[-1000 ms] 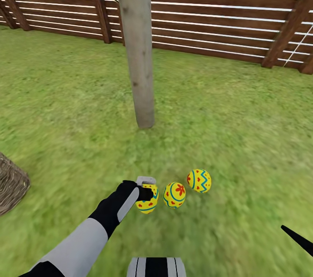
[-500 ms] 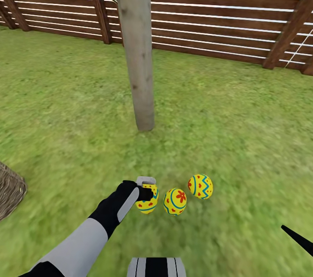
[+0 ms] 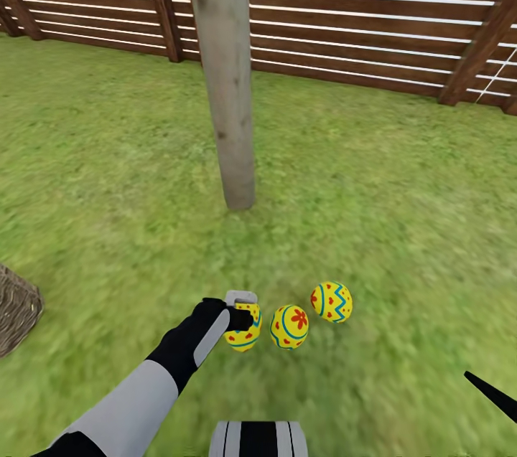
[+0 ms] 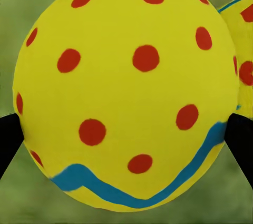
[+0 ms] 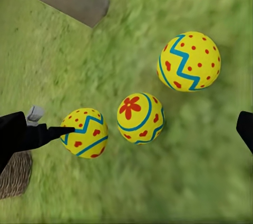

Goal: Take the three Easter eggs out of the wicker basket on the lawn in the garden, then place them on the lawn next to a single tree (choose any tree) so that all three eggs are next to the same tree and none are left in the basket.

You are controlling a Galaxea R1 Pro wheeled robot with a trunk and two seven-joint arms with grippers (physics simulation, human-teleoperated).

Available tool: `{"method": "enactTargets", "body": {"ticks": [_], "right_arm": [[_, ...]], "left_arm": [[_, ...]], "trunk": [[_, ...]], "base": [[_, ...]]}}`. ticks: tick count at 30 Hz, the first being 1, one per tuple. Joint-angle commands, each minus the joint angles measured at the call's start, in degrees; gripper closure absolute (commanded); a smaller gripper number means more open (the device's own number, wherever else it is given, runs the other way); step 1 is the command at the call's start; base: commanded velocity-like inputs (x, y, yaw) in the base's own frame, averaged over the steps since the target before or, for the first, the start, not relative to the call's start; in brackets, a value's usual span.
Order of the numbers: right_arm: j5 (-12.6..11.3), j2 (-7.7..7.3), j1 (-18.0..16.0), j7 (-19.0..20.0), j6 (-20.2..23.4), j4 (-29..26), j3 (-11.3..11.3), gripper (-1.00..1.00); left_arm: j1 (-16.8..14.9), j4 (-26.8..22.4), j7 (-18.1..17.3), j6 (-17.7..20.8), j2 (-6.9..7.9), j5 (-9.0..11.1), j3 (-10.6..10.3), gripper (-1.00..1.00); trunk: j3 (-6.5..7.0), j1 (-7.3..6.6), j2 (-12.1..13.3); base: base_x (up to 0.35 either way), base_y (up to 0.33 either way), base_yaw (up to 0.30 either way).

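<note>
Three eggs (image 3: 289, 326) show in a short row in the head view, two of them on the lawn, near the foot of a pale grey trunk (image 3: 226, 77); bright yellow, red flower and dots, blue zigzag bands. The left gripper (image 3: 243, 313) is clamped on the leftmost egg (image 3: 244, 331), low over the grass. A brown wicker basket (image 3: 16, 306) shows partly at the left edge, well apart from the eggs; its inside cannot be made out. A slatted brown fence (image 3: 359, 12) stands behind.

Left wrist view: the held egg (image 4: 126, 87) up close, red dots, one wavy blue band, a dark fingertip (image 4: 9, 139) at each side.

Right wrist view: two eggs on grass, the third held in the left gripper. The right gripper (image 5: 153, 134) has its fingers (image 5: 245, 129) wide apart, holding nothing.
</note>
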Motion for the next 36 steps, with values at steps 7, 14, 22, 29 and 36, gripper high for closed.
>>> {"method": "enactTargets", "body": {"ticks": [7,14,22,29,36], "right_arm": [[-0.3,-0.05,0.0,0.0,0.4,0.0,0.0,-1.00],[-0.3,-0.05,0.0,0.0,0.4,0.0,0.0,-1.00],[-0.3,-0.05,0.0,0.0,0.4,0.0,0.0,-1.00],[-0.3,-0.05,0.0,0.0,0.4,0.0,0.0,-1.00],[-0.3,-0.05,0.0,0.0,0.4,0.0,0.0,-1.00]], "left_arm": [[0.0,0.0,0.5,0.0,0.00,0.6,-0.2,1.00],[0.0,0.0,0.5,0.0,0.00,0.6,-0.2,1.00],[0.0,0.0,0.5,0.0,0.00,0.6,-0.2,1.00],[0.0,0.0,0.5,0.0,0.00,0.6,-0.2,1.00],[0.0,0.0,0.4,0.0,0.01,0.6,-0.2,1.00]], "trunk": [[-1.15,0.12,-0.1],[-2.03,0.22,-0.1],[-2.92,0.33,-0.2],[-4.47,0.51,-0.3],[-5.58,0.63,-0.4]], "base": [[0.000,0.000,0.000],[0.000,0.000,0.000],[0.000,0.000,0.000],[0.000,0.000,0.000],[0.000,0.000,0.000]]}}
